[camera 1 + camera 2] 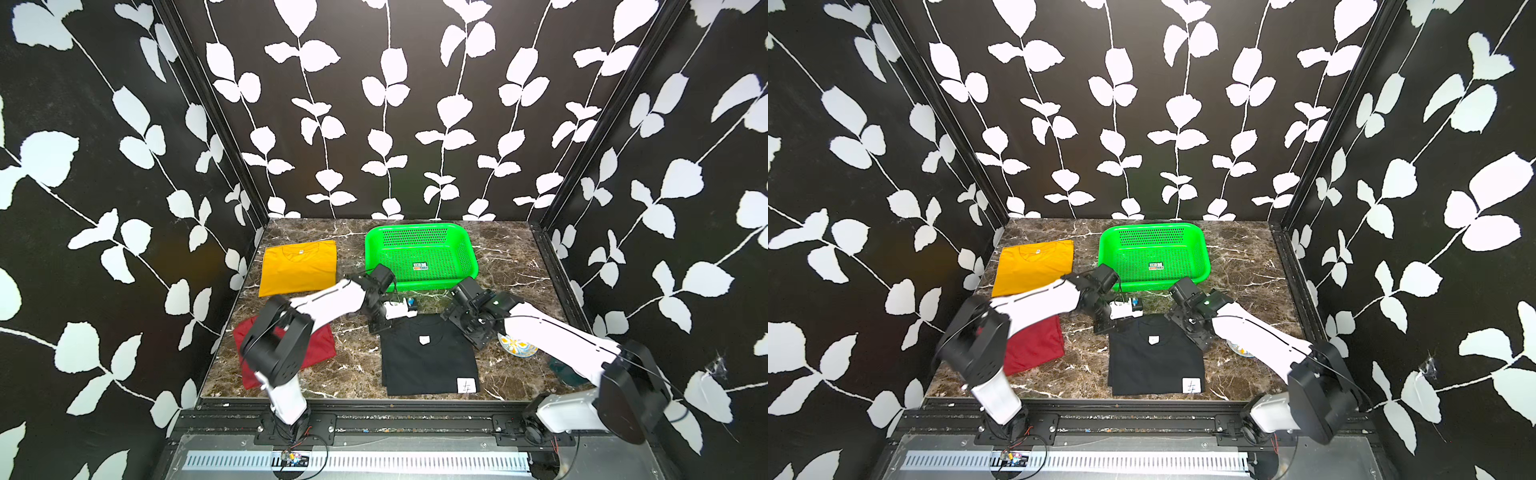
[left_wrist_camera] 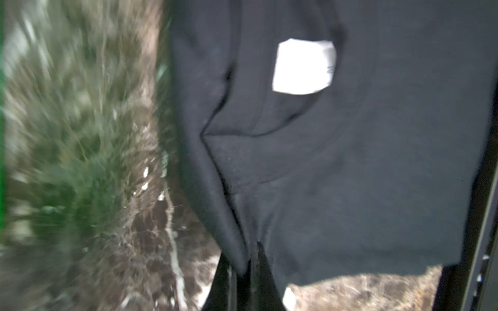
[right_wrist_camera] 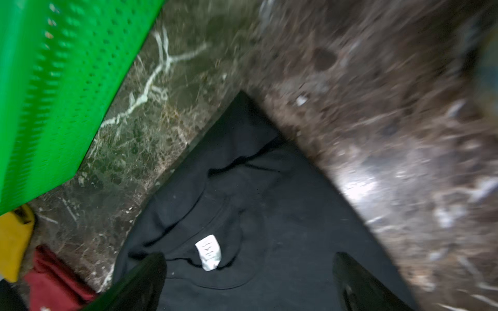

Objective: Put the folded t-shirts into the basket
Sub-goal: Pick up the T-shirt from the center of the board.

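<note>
The black t-shirt (image 1: 428, 357) (image 1: 1154, 357) lies flat at the front middle of the marble table, with white tags. My left gripper (image 1: 381, 329) (image 1: 1105, 328) (image 2: 248, 269) is shut on a pinched fold of the black t-shirt (image 2: 350, 175) at its far left corner. My right gripper (image 1: 463, 330) (image 1: 1185, 332) (image 3: 250, 282) stands open over the far right corner of the black t-shirt (image 3: 269, 210), with nothing between its fingers. The green basket (image 1: 419, 237) (image 1: 1152, 237) (image 3: 54, 94) stands just behind, with no shirt in it. The yellow-orange t-shirt (image 1: 299, 266) (image 1: 1034, 266) lies at the back left. The dark red t-shirt (image 1: 320, 347) (image 1: 1034, 345) lies at the front left, partly under my left arm.
A small patterned round dish (image 1: 515, 347) (image 1: 1239, 351) sits right of the black t-shirt, partly under my right arm. Black walls with a white leaf pattern close in the table on three sides. A black rail runs along the front edge.
</note>
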Controlling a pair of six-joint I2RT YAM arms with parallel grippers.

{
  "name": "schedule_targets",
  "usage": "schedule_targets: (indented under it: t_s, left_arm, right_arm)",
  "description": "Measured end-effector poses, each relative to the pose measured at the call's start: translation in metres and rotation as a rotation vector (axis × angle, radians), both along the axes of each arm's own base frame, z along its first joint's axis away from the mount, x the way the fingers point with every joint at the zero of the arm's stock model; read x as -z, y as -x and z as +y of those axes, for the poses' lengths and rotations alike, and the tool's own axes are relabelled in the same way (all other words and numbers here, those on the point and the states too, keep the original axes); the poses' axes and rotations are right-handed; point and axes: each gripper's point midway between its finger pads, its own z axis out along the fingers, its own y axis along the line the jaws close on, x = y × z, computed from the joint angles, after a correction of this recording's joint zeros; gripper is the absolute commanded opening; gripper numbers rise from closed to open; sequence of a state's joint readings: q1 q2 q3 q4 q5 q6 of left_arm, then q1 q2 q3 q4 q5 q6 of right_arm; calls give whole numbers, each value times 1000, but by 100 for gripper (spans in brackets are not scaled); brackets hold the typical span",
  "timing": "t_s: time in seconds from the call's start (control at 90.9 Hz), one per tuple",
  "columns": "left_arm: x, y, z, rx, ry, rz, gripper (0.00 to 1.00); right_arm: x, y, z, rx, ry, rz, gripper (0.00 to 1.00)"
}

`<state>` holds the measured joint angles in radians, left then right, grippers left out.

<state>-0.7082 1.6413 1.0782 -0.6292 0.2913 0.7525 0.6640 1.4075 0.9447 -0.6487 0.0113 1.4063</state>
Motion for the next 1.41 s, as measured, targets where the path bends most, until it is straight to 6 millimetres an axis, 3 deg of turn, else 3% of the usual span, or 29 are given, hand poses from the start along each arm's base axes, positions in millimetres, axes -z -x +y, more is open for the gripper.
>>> schedule_targets:
  t_s: [0.132, 0.253, 0.418, 0.704, 0.836, 0.924, 1.012, 1.056, 1.21, 1.276, 1.408]
  left_arm:
    - [-25, 29, -12, 123, 56, -171, 0]
    - [-36, 23, -14, 148, 60, -285, 0]
    - [-35, 20, -10, 171, 36, -368, 0]
    - [-46, 30, -11, 238, 43, -444, 0]
    - [-55, 34, -11, 257, 60, -464, 0]
    - [-58, 37, -10, 268, 67, -469, 0]
    - [-57, 39, -8, 275, 67, -475, 0]
    - [-56, 40, -6, 278, 65, -475, 0]
    - [-56, 41, -5, 342, 54, -505, 0]
    - [-56, 41, -6, 377, 49, -521, 0]
    - [-58, 42, -4, 412, 34, -532, 0]
  right_arm:
    - [-1, -5, 13, -4, -50, 37, 98]
    - [-9, -12, 15, 29, -84, 30, 98]
    - [-6, -16, 10, 97, -109, 57, 97]
    - [28, -18, 18, 155, -115, 171, 96]
    - [41, -21, 16, 192, -104, 208, 91]
    - [45, -25, 15, 207, -96, 221, 79]
    - [44, -28, 14, 221, -98, 220, 57]
    - [44, -29, 15, 224, -99, 216, 41]
    - [42, -30, 12, 238, -99, 212, 10]
    - [39, -30, 12, 238, -104, 207, 0]
    - [22, -27, 10, 239, -128, 176, 0]
